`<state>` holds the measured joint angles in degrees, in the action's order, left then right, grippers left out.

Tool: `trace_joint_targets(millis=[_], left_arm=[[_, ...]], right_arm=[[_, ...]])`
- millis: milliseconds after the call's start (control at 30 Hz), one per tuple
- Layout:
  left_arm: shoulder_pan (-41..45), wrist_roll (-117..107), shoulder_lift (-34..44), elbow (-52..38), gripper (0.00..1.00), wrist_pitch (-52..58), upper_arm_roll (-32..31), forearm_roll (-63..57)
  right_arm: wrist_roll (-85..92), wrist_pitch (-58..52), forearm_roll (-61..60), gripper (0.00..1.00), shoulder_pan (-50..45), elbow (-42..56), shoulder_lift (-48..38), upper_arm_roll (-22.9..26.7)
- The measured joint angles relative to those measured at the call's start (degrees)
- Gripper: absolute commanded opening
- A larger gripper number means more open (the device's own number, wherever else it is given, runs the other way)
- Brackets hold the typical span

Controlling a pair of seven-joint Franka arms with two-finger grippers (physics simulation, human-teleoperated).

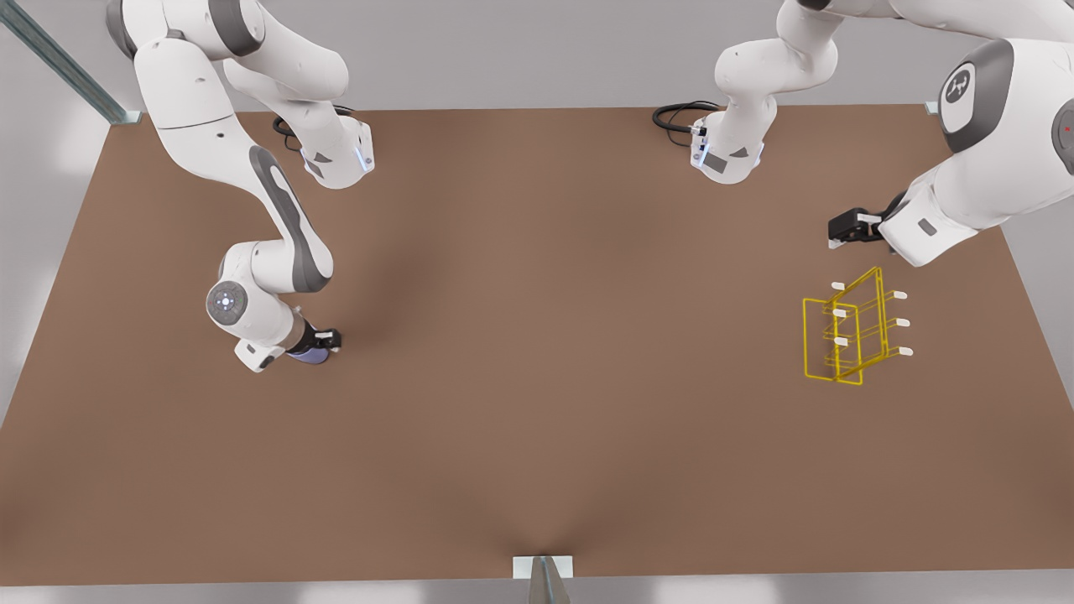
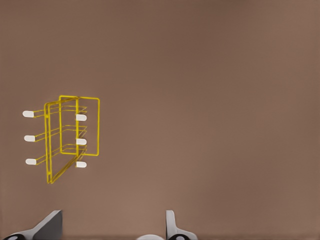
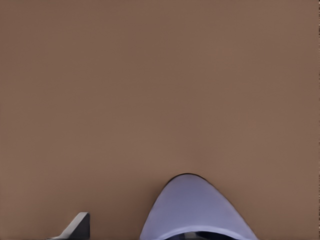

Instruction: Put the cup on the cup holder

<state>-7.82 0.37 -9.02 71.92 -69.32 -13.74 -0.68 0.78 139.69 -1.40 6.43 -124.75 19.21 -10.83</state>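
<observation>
The lavender-blue cup point(image 1: 307, 356) is at the front view's left, low at the brown table, partly under my right gripper point(image 1: 323, 342). In the right wrist view the cup point(image 3: 197, 212) bulges up close against the gripper, which is shut on it. One dark finger point(image 3: 77, 227) shows beside the cup; the other is hidden behind it. The yellow wire cup holder point(image 1: 847, 331) with white-tipped pegs stands at the front view's right. My left gripper point(image 1: 841, 228) hovers just behind the holder, open and holding nothing. From the left wrist the holder point(image 2: 65, 137) is ahead of the open gripper point(image 2: 112, 227).
The brown table point(image 1: 537, 377) stretches wide between cup and holder. Both arm bases and black cables point(image 1: 675, 116) sit along the far edge. A metal bracket point(image 1: 543, 569) marks the near edge.
</observation>
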Motion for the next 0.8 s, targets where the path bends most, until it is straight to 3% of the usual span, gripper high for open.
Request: trace_joint_targets(millis=[233,367,433,700,800], left_arm=[[0.0,0.1,-0.2,0.1,1.00,0.1,0.0,0.1],[0.0,0.1,-0.4,0.1,1.00,0.2,-0.1,0.2],[0.0,0.1,-0.4,0.1,1.00,0.2,-0.1,0.2],[0.1,0.2,-0.4,0.1,1.00,0.4,-0.2,0.2],[0.1,0.2,-0.4,0.1,1.00,0.4,-0.3,0.2]], right_arm=[[-0.3,0.1,1.3,0.60,0.2,0.0,0.1,0.1],[-0.5,0.1,1.8,0.43,0.2,-0.1,0.4,0.3],[-0.4,0.0,2.1,0.21,0.2,-0.1,0.4,0.3],[-0.1,-4.0,2.6,0.21,0.6,4.2,0.1,0.0],[-0.1,-10.1,1.1,0.21,-0.2,12.2,0.1,-0.1]])
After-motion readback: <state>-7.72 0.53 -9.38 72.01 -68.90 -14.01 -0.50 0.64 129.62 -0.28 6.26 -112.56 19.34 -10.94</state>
